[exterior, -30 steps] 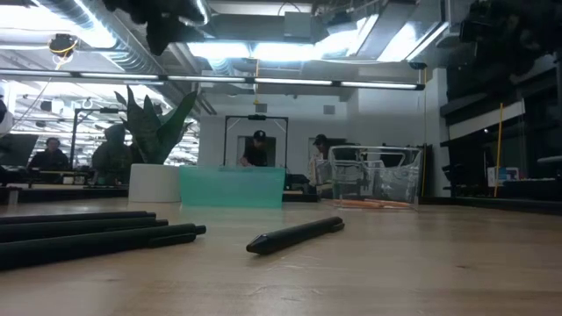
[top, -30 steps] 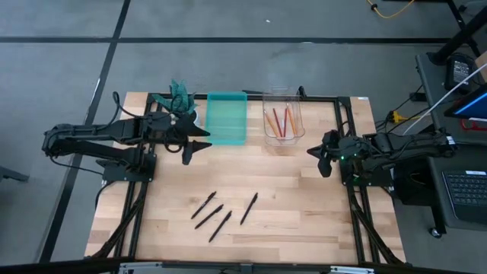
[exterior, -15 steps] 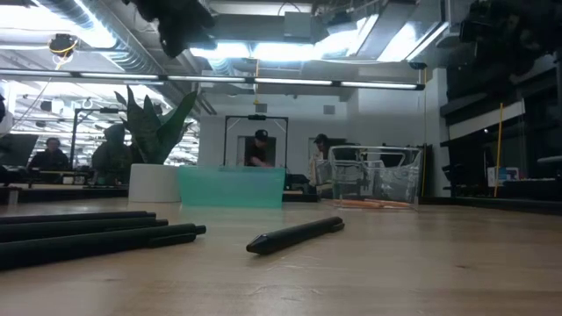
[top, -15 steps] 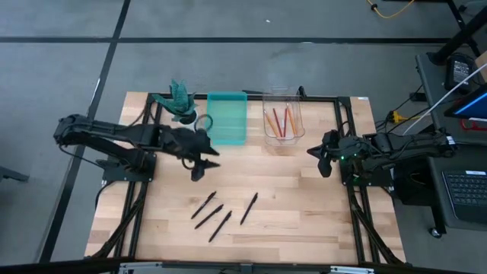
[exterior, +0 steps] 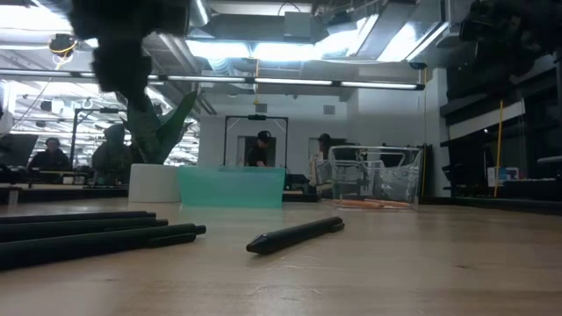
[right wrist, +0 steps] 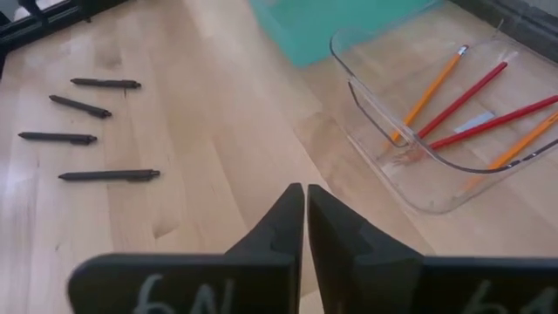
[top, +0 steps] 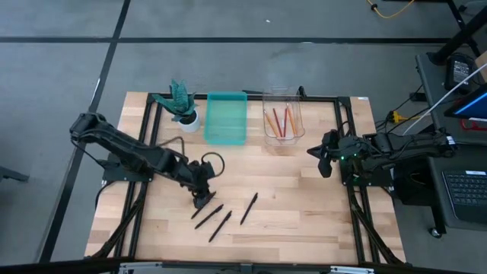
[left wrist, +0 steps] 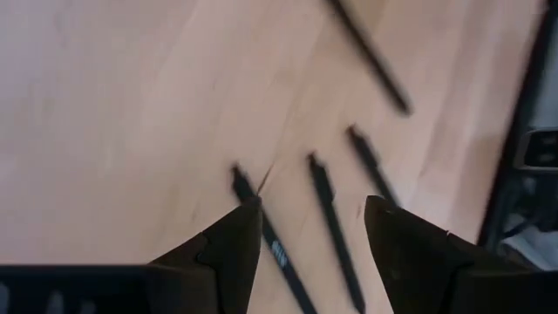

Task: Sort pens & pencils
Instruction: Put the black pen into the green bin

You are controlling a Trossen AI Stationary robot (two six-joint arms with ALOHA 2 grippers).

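Four black pens lie flat on the wooden table near its middle (top: 220, 225), (top: 249, 208), (exterior: 294, 235), (right wrist: 109, 175). The orange and red pencils (top: 280, 122), (right wrist: 462, 96) lie in a clear tray. My left gripper (top: 202, 199), (left wrist: 309, 218) is open and hangs above the leftmost pens, pointing down. In the left wrist view one pen (left wrist: 270, 240) runs beside a finger and another (left wrist: 331, 218) lies in the gap. The low view shows this gripper (exterior: 123, 53) blurred and above table level. My right gripper (top: 319, 156), (right wrist: 305, 209) is shut and waits near the right edge.
A teal tray (top: 227, 118) and the clear tray (top: 284, 138) stand side by side at the far edge, with a small potted plant (top: 183, 103) to their left. Bare wood spreads around the pens. People show in the room beyond the table.
My left gripper has swung from beside the teal tray toward the near edge, coming down over the leftmost pens. The pens, the pencils and my right arm have stayed put.
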